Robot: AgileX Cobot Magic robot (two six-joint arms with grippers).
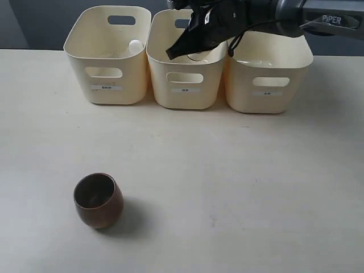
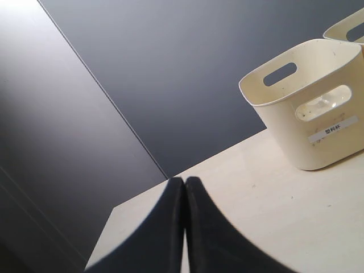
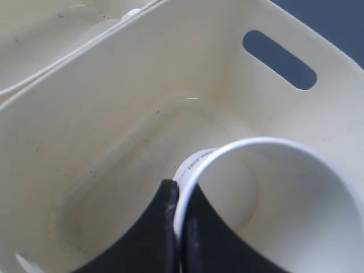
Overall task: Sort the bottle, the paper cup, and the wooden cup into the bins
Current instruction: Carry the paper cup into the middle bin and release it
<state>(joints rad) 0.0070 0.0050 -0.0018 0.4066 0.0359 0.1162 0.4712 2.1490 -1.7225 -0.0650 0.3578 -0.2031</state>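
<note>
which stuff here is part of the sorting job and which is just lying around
Job:
- paper cup, pinched by the right gripper over the middle bin
- wooden cup
- bottle in the left bin
- right bin

Lying about:
- nothing visible

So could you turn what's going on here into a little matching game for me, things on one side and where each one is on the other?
Things:
1. paper cup
2. wooden cup
3. bottle
4. left gripper

Places or states:
A. standing on the open table
B. inside the left bin
C. shut, holding nothing
D. pinched by the right gripper over the middle bin

Pairs: 1-D, 2-A, 3-B, 4-C
</note>
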